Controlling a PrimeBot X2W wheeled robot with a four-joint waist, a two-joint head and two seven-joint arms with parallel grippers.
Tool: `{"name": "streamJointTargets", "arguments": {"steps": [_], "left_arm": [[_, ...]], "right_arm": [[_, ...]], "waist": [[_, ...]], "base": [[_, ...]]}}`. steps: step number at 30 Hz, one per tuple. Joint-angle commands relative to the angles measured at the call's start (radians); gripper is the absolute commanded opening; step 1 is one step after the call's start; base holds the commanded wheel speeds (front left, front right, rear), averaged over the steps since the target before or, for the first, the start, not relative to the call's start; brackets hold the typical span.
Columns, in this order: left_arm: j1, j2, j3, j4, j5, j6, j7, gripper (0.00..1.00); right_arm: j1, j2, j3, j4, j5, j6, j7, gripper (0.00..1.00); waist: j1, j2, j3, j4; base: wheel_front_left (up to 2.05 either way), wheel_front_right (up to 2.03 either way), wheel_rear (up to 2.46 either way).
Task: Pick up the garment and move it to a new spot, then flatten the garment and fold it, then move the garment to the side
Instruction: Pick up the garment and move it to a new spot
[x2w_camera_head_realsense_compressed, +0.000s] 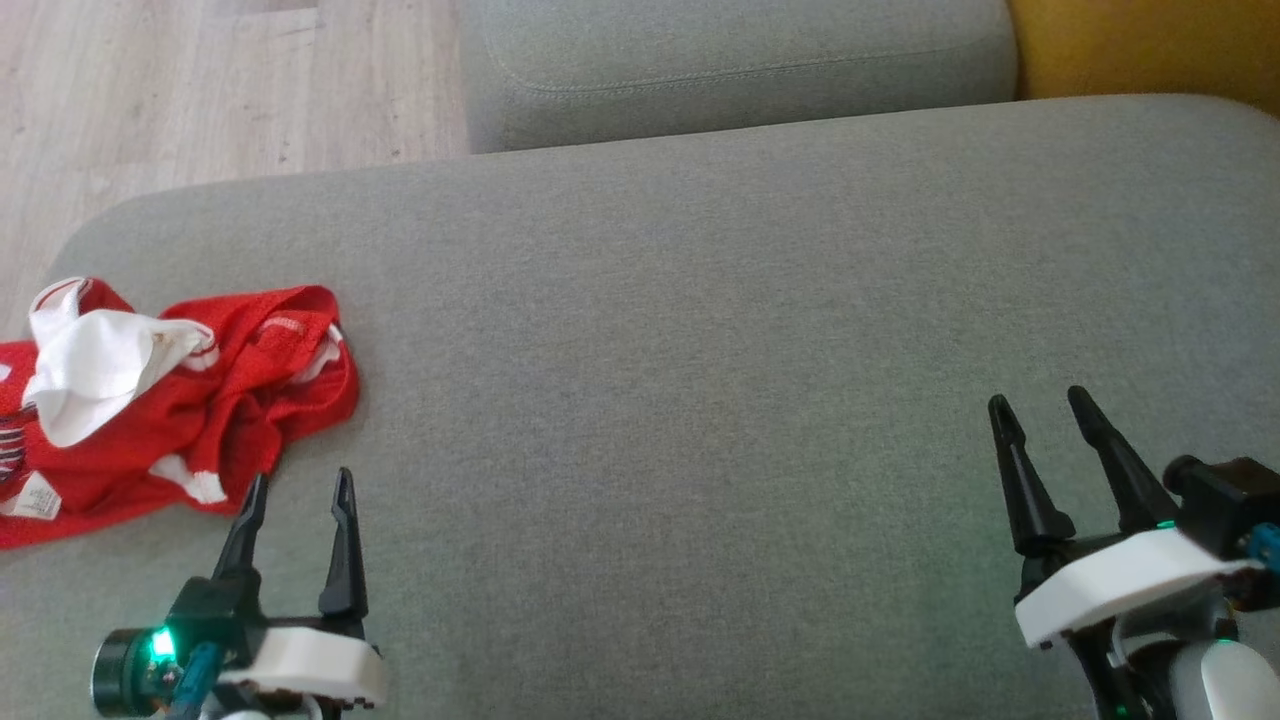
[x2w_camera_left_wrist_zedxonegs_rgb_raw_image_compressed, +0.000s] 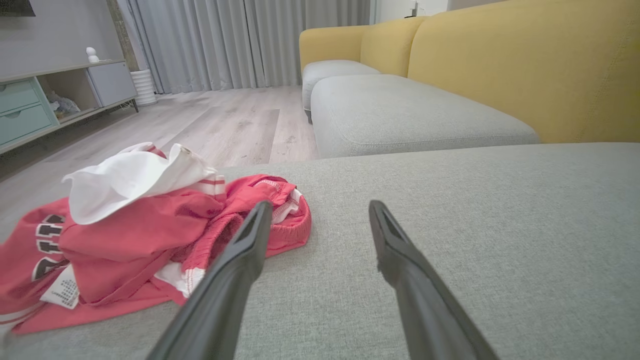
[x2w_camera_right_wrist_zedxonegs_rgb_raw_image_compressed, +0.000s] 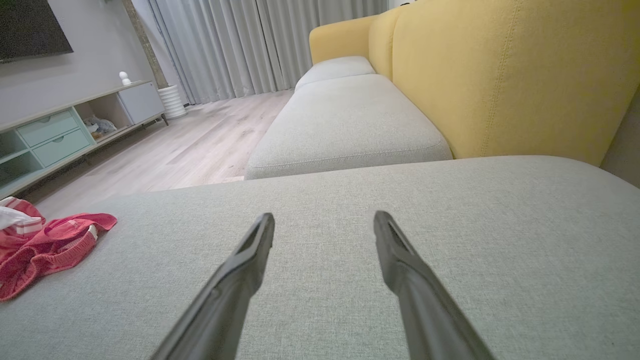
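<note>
Sofa cushion (x2w_camera_head_realsense_compressed: 700, 400), red garment (x2w_camera_head_realsense_compressed: 180, 410), wooden floor (x2w_camera_head_realsense_compressed: 200, 90), curtains (x2w_camera_left_wrist_zedxonegs_rgb_raw_image_compressed: 225, 40)

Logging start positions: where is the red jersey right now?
In the head view the crumpled red jersey lies at the far left of the grey sofa cushion, just ahead and left of the open left claw.

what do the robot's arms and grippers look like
Both the left gripper and right gripper have two long, tapered black fingers on a white rounded base, with a black camera module, a green light and a teal cable beside it.
</note>
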Motion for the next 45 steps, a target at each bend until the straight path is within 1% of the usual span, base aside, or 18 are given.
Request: {"name": "streamJointTargets", "arguments": {"steps": [1,7,14,15,19,23,28,35,40,45], "left_arm": [[-0.040,0.025,0.043,-0.032,-0.004,0.012,-0.017,1.00],[-0.053,0.025,0.054,-0.054,-0.018,0.024,-0.010,1.00],[-0.066,0.041,0.081,-0.082,-0.051,0.020,0.002,1.00],[-0.066,0.041,0.081,-0.082,-0.051,0.020,0.002,1.00],[-0.072,0.056,0.097,-0.099,-0.067,0.018,0.013,1.00],[-0.075,0.064,0.117,-0.107,-0.083,0.021,0.005,1.00],[-0.066,0.057,0.134,-0.111,-0.102,0.029,-0.018,1.00],[-0.048,0.050,0.140,-0.114,-0.113,0.036,-0.039,1.00],[-0.032,0.044,0.158,-0.127,-0.125,0.050,-0.054,1.00],[-0.026,0.045,0.183,-0.140,-0.141,0.053,-0.072,1.00]], "right_arm": [[-0.029,-0.013,0.015,-0.047,0.002,-0.001,0.005,1.00],[-0.028,-0.017,0.013,-0.063,0.001,-0.001,0.012,1.00],[-0.039,-0.026,0.024,-0.082,-0.013,-0.001,0.028,1.00],[-0.039,-0.026,0.024,-0.082,-0.013,-0.001,0.028,1.00],[-0.047,-0.027,0.037,-0.094,-0.009,-0.001,0.039,1.00],[-0.050,-0.029,0.045,-0.109,-0.007,-0.001,0.049,1.00],[-0.048,-0.027,0.052,-0.128,-0.006,-0.001,0.059,1.00],[-0.044,-0.025,0.052,-0.147,-0.010,-0.001,0.074,1.00],[-0.044,-0.027,0.050,-0.154,-0.009,-0.001,0.079,1.00],[-0.044,-0.029,0.040,-0.160,-0.009,-0.001,0.079,1.00]], "waist": [[0.0000,0.0000,0.001,0.011],[0.0000,0.0000,0.008,0.076],[0.0000,0.0000,0.020,0.180],[0.0000,0.0000,0.020,0.180],[0.0000,0.0000,0.026,0.232],[0.0000,0.0000,0.032,0.280],[0.0000,0.0000,0.034,0.331],[0.0000,0.0000,0.032,0.378],[0.0000,0.0000,0.032,0.392],[0.0000,0.0000,0.037,0.399]], "base": [[0.00,0.00,0.00],[0.00,0.00,0.00],[0.00,0.00,0.00],[0.00,0.00,0.00],[0.00,0.00,0.00],[0.00,0.00,0.00],[0.00,0.00,0.00],[0.00,0.00,0.00],[0.00,0.00,0.00],[0.00,0.00,0.00]]}}
